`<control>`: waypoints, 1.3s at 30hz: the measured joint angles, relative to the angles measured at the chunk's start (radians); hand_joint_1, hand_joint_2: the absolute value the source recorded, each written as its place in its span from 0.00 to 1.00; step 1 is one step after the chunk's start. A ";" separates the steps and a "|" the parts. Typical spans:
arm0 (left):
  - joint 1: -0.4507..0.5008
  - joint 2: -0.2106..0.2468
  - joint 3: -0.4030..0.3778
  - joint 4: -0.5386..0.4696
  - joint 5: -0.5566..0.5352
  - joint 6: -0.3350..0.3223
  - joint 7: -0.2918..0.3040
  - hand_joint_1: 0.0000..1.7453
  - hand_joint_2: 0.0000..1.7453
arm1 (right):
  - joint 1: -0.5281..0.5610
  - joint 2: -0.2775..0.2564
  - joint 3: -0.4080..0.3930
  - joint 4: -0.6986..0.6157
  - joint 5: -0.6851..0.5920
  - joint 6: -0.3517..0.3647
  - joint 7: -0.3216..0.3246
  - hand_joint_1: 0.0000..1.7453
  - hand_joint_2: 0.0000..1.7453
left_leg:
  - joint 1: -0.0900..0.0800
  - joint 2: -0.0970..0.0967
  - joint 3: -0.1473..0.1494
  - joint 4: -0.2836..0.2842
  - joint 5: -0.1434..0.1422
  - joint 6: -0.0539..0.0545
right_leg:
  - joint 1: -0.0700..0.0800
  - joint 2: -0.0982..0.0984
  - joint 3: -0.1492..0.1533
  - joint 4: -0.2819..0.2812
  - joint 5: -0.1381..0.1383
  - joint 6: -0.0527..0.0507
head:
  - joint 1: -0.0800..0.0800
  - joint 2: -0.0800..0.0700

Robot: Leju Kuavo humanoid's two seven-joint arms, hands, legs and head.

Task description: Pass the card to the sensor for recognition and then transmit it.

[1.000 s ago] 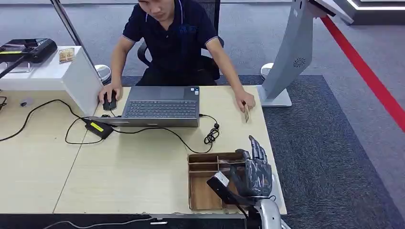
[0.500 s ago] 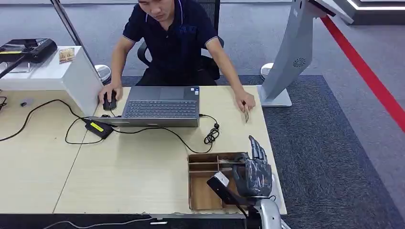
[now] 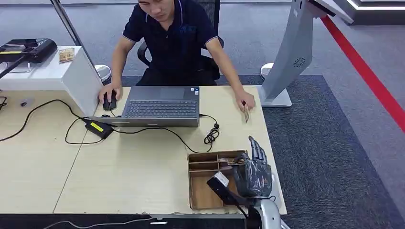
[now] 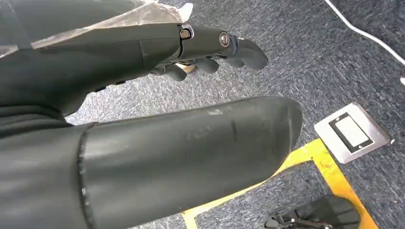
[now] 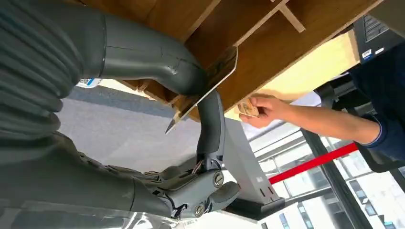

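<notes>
Matt wooden tray (image 3: 205, 196), pale laminate table (image 3: 133, 167), rough carpet (image 3: 329, 157)

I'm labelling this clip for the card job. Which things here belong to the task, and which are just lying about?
Task things:
right hand
card it pinches
wooden tray
person's hand holding another card

Lying about:
laptop
mouse
power adapter

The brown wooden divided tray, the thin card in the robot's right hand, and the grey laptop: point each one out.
brown wooden divided tray (image 3: 203, 195): head view, bare floor of its near compartment.
thin card (image 5: 220, 67): right wrist view, its flat face.
right hand (image 5: 191, 78): right wrist view, thumb pinching the card.
grey laptop (image 3: 161, 108): head view, keyboard.
</notes>
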 joint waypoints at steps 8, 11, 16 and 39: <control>0.001 0.000 0.000 0.000 0.013 0.001 0.001 0.00 0.00 | 0.022 -0.002 -0.027 -0.061 0.069 -0.002 -0.001 1.00 1.00 | 0.000 0.000 0.000 0.000 0.000 0.000 | 0.000 0.000 0.000 0.000 0.000 0.000 | 0.000 0.000; 0.002 0.000 0.001 0.000 0.023 0.003 0.002 0.00 0.00 | 0.042 -0.005 -0.056 -0.139 0.111 -0.003 0.009 1.00 1.00 | 0.000 0.000 0.000 0.000 0.000 0.000 | 0.000 0.000 0.000 0.000 0.000 0.000 | 0.000 0.000; 0.003 0.002 0.003 0.000 0.034 0.009 0.003 0.00 0.00 | 0.075 -0.019 -0.109 -0.306 0.195 -0.004 0.055 1.00 1.00 | 0.000 0.000 0.000 0.000 0.000 0.000 | 0.000 0.000 0.000 0.000 0.000 0.000 | 0.001 0.000; 0.002 0.003 0.005 0.001 0.018 0.010 0.007 0.00 0.00 | 0.095 0.013 -0.194 -0.518 0.141 0.000 -0.116 1.00 1.00 | 0.000 0.000 0.000 0.000 0.000 0.000 | 0.000 0.000 0.000 0.001 0.000 0.000 | 0.000 0.000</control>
